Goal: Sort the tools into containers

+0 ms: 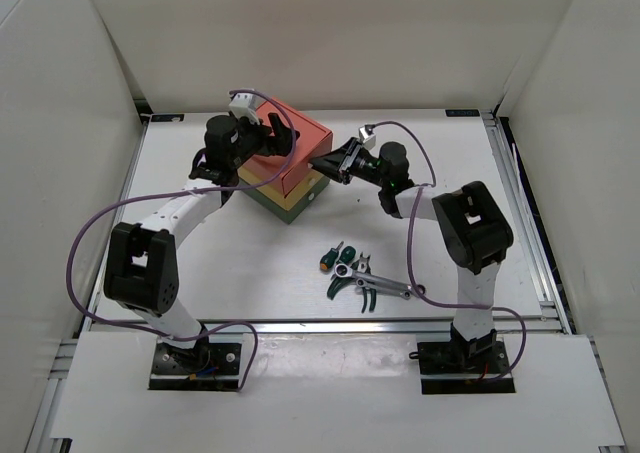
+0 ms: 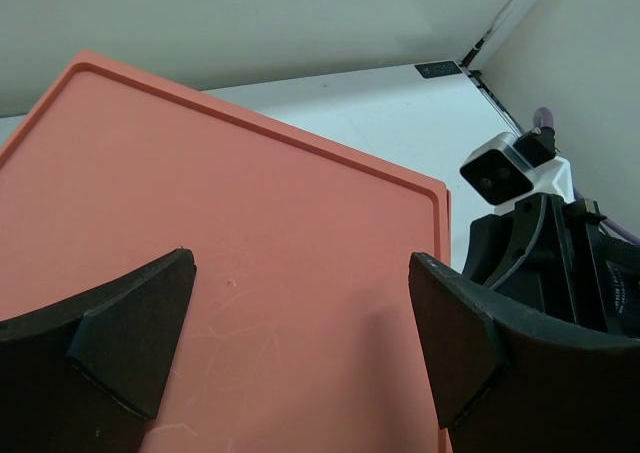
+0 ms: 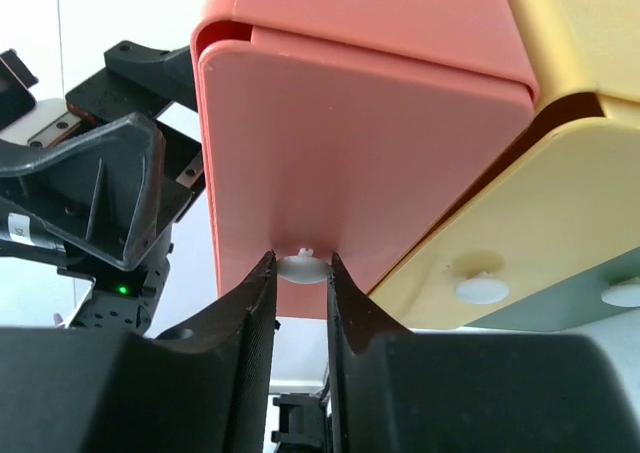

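Observation:
The containers stand stacked at the table's back: a salmon-red box (image 1: 292,136) on top, a yellow one (image 1: 303,186) under it, a dark green one (image 1: 290,211) at the bottom. My right gripper (image 3: 300,275) is shut on the white knob (image 3: 300,266) of the red drawer front (image 3: 350,153). My left gripper (image 2: 300,313) hangs open just above the red lid (image 2: 230,223), with nothing between its fingers. The tools lie together nearer the front: a silver wrench (image 1: 378,284), green-handled pliers (image 1: 345,285) and two stubby screwdrivers (image 1: 330,256).
The yellow drawer (image 3: 520,223) and the green drawer below it each carry a white knob (image 3: 482,290). White walls close in the table on three sides. Purple cables loop off both arms.

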You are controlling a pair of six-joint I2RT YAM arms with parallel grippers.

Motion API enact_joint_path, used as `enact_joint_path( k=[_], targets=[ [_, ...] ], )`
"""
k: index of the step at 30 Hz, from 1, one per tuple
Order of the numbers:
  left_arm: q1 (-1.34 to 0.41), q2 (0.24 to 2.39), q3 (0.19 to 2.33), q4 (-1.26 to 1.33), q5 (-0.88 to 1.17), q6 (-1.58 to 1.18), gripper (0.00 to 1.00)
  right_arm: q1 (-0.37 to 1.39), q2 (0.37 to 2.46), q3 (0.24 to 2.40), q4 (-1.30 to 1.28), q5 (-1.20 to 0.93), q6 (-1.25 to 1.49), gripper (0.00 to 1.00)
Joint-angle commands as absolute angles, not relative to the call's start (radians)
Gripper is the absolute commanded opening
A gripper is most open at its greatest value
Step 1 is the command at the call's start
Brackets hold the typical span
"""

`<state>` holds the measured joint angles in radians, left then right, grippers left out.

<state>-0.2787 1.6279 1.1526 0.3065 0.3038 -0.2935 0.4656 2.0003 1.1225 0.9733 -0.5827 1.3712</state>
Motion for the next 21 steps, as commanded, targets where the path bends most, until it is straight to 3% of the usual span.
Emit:
enact_joint_path(
  k=[1, 4, 21],
  targets=[
    [-0.295, 1.632, 1.098, 0.114, 0.324, -0.314, 0.99, 0.46, 1.994, 1.147, 1.083, -0.578, 1.393, 0.11],
    [-0.295, 1.632, 1.103, 0.107, 0.319, -0.313, 0.99, 0.451, 1.964, 1.106, 1.081, -0.574, 1.396, 0.0],
    [-0.272, 1.651, 1.095, 0.113, 0.298, -0.351, 0.99, 0.38, 1.728, 0.862, 0.983, -0.595, 1.338, 0.0]
  ],
)
